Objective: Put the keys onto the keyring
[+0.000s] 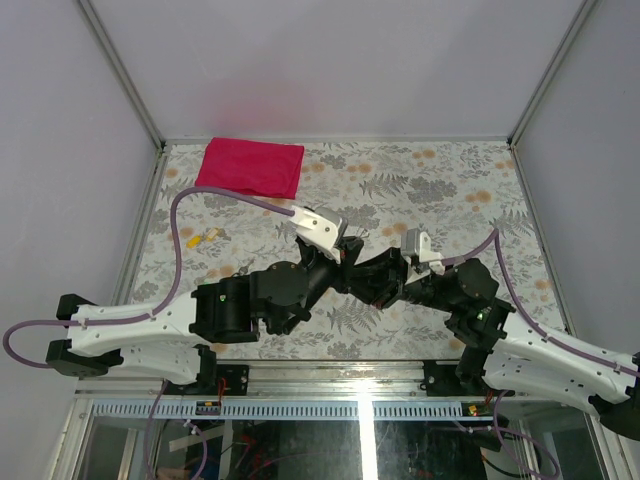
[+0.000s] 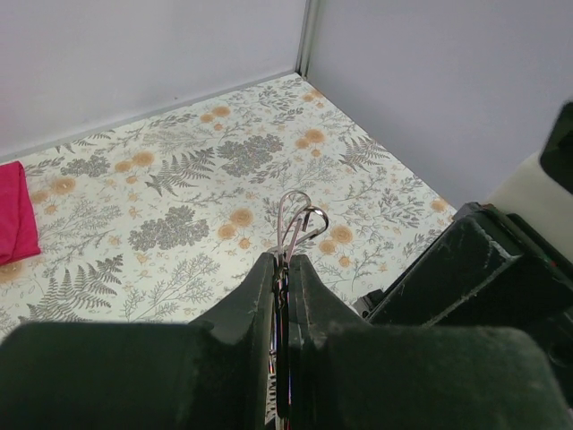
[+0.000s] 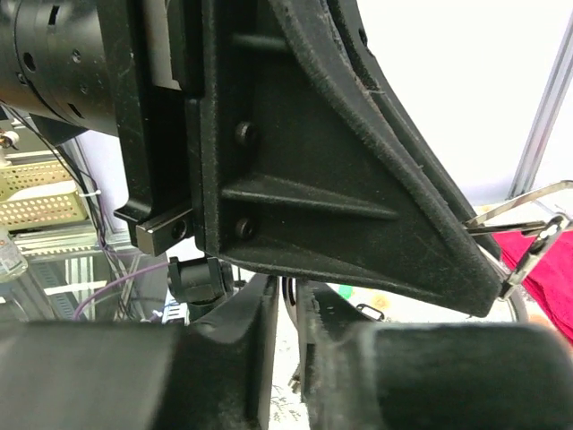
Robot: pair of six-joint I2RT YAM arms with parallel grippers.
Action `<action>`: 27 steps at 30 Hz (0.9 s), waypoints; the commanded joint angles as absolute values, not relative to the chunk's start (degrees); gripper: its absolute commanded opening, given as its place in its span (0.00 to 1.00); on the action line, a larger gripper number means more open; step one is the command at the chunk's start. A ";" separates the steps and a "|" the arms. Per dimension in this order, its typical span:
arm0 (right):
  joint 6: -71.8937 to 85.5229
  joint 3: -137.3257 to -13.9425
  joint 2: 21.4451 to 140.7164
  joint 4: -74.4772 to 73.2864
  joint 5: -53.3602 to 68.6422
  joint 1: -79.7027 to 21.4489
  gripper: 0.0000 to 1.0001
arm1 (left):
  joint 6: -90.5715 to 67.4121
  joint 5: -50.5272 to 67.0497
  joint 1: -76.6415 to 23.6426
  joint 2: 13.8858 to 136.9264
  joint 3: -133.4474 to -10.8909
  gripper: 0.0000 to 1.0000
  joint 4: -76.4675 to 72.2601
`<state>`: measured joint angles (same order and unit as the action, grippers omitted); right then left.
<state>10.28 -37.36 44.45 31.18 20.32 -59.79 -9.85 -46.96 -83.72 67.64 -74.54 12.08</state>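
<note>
The cloth [image 1: 250,167] lies on the surface [image 1: 450,180], at its far left part. Two small objects [image 1: 200,238] lie nearer, close to the left edge. Over the middle of the surface the left claw [image 2: 285,264] and the right claw [image 3: 286,296] are close together. The keyring [image 2: 300,219] sticks out from the tip of the left claw.

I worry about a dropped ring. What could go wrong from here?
The left gripper pinches the keyring only by its lower end, so a nudge might twist the thin loops or pull them free. The right gripper sits very close to the left one; the two could knock together. No key shows in any view, so I cannot judge the threading.
</note>
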 commanded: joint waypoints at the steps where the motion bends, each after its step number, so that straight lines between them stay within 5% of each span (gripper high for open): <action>1: 12.30 -37.19 44.45 37.08 20.58 -59.85 0.11 | -11.25 -48.71 -83.59 67.47 -76.40 0.01 8.63; 5: 13.63 -36.74 43.68 37.33 19.94 -59.85 0.00 | -10.59 -47.31 -83.48 66.76 -75.48 0.21 7.34; 7: 14.47 -36.34 43.19 37.97 19.50 -59.86 0.00 | -10.27 -46.33 -83.57 66.25 -74.83 0.36 6.56; 11: 15.67 -36.46 42.46 37.44 18.39 -59.91 0.00 | -10.11 -45.25 -83.57 65.43 -73.95 0.50 5.94; 19: 20.33 -37.67 40.89 32.66 10.41 -59.85 0.00 | -8.41 -43.24 -83.54 58.73 -68.45 0.63 2.60; 27: 24.53 -42.14 39.49 22.08 -3.60 -59.85 0.00 | -4.94 -39.06 -83.53 45.15 -55.84 0.64 -2.24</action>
